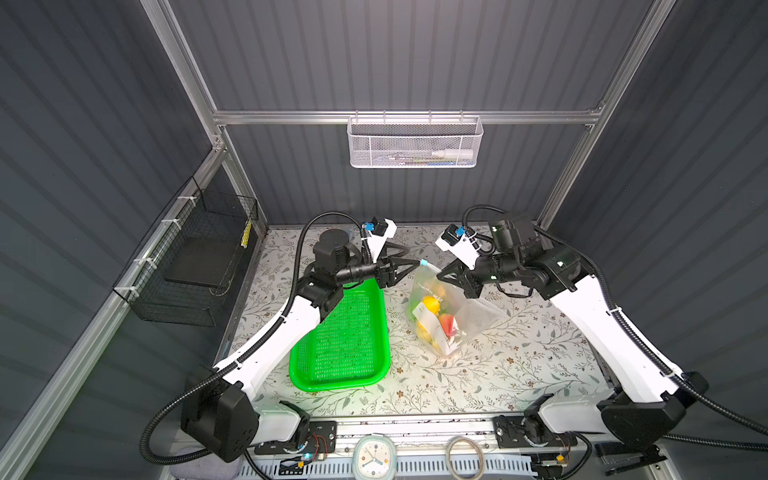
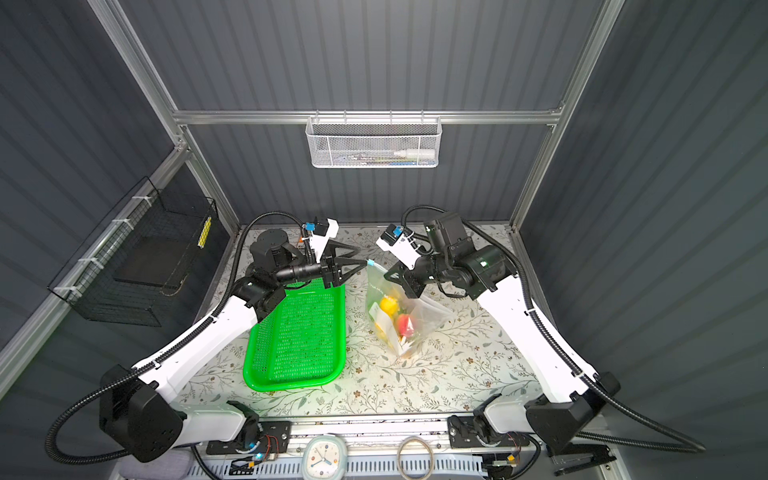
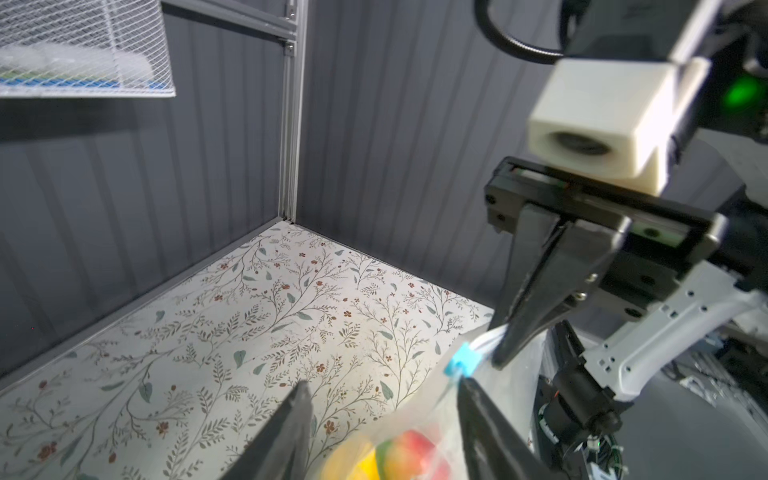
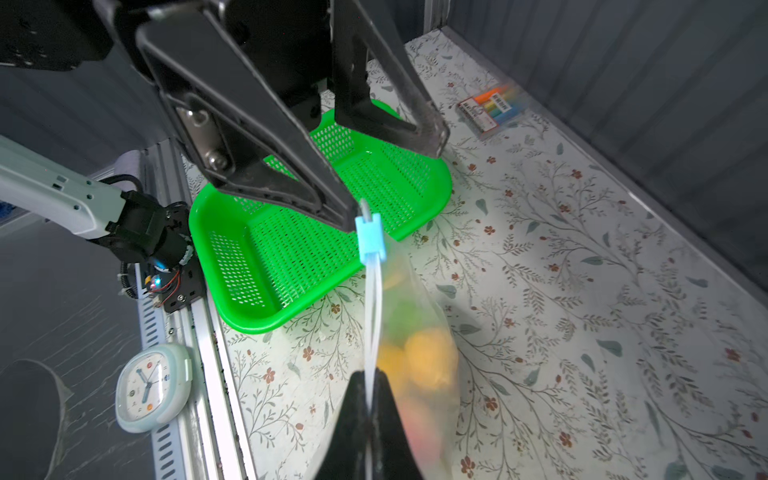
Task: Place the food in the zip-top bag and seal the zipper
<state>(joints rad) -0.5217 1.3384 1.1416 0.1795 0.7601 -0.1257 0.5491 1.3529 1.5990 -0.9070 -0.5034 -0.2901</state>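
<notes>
two grips: right fingers (image 4: 368,399) pinched shut on the zipper (image 4: 372,311), bag (image 1: 465,316) held up mid-desk (image 1: 498,374), food (image 1: 432,305) inside; left fingers (image 1: 411,266) half-wide at the slider (image 4: 369,243). close squarely on it, then pull along the zipper against the right's hold

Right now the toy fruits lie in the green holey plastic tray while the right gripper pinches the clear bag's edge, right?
No. The small toy fruits lie inside the clear crinkly zip-top bag, not in the green perforated tray, as both top views show. The right gripper does pinch the bag's edge.
</notes>
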